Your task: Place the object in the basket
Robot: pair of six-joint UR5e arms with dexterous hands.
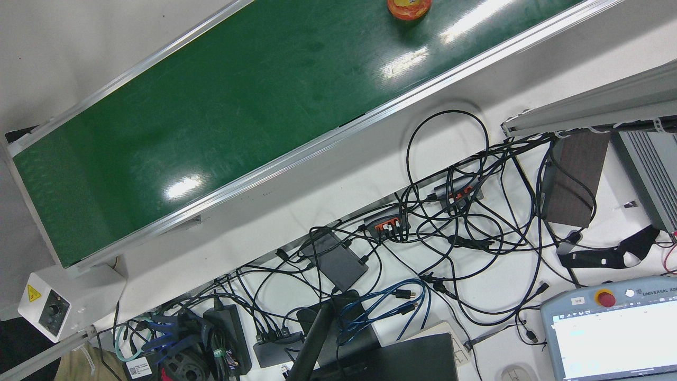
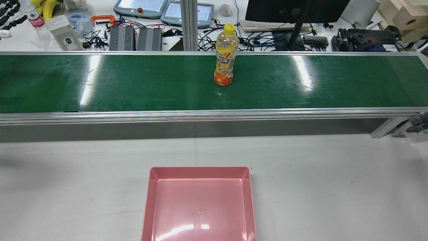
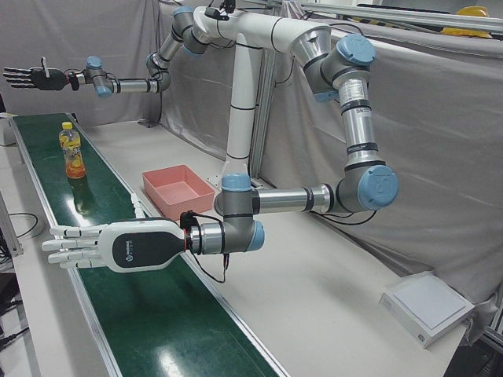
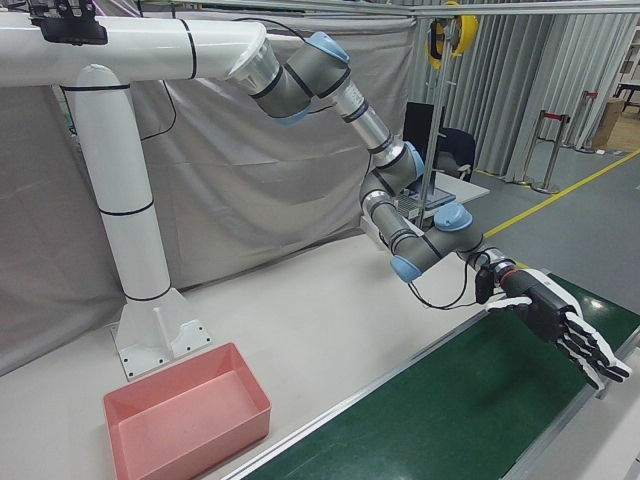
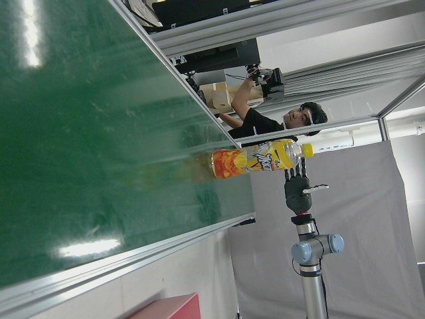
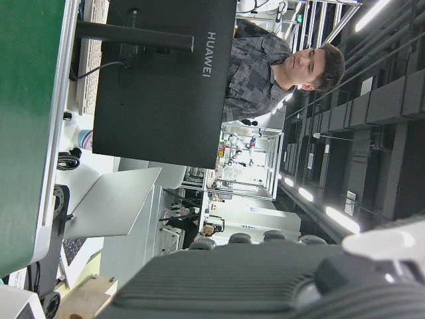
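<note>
- Pink rectangular plastic basket [image 2: 200, 171]: seen empty, on the white table nearest the robot's base, short of the belt.
- Green conveyor belt with aluminium side rails [image 2: 133, 83]: runs crosswise beyond the basket. Nothing is carried on it except one bottle.
- Orange juice bottle, clear plastic with a yellow cap [image 2: 226, 57]: stands upright at about mid-length of the belt, about midway between its rails, almost in line with the basket. It is touched by neither hand.
- Step in hand (judged): approach and grasp, not yet begun.
- A side-on wrap around the labelled body, below the shoulder, is advised. The bottle is tall and narrow, so a push near the cap would probably tip it.
- The fingers should be kept spread until the body sits against the palm, then closed evenly from both sides.
- The bottle should be lifted clear of the near rail before it is carried back to the basket. Whether the belt is running cannot be told.
- Left hand, white-shelled [image 3: 102, 247]: held flat over the belt, fingers straight and slightly apart. Nothing is held, and it is well apart from the bottle.
- Right hand, dark with pale finger segments [image 4: 555, 320]: likewise stretched flat and empty above the belt on the bottle's other side, well apart from it.
</note>
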